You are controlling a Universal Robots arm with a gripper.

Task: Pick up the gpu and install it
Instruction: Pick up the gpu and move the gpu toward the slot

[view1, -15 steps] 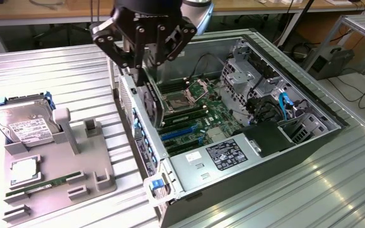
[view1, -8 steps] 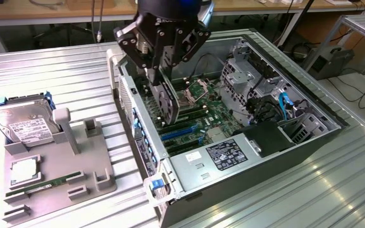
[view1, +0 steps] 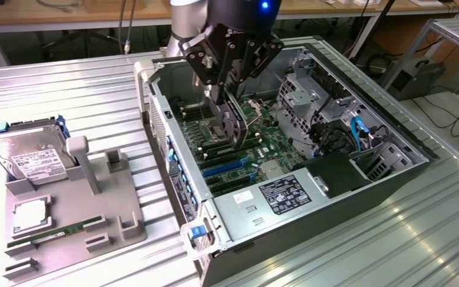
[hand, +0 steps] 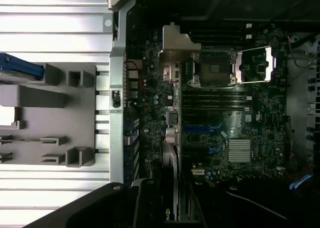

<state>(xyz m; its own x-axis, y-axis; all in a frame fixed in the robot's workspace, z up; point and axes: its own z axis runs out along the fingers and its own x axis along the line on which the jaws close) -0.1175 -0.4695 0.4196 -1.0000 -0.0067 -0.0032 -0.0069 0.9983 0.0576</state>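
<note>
The gpu [view1: 233, 124] hangs edge-on, its board upright, under my gripper [view1: 231, 89], which is shut on its upper edge. It hovers inside the open computer case [view1: 397, 149], just above the motherboard [view1: 274, 149] and close to the blue expansion slots [view1: 225, 168]. In the wrist view the gpu's silver end bracket [hand: 175, 46] stands beside the CPU socket. The card's thin edge [hand: 171, 153] runs from that bracket back toward the camera over the motherboard [hand: 235, 133].
A grey fixture plate [view1: 78, 206] lies at the exterior view's left. It carries a hard drive [view1: 30, 158], a memory stick [view1: 54, 234] and a square chip [view1: 30, 215]. The case's drive cage [view1: 309, 89], cables [view1: 357, 134] and power supply [view1: 285, 194] crowd the motherboard.
</note>
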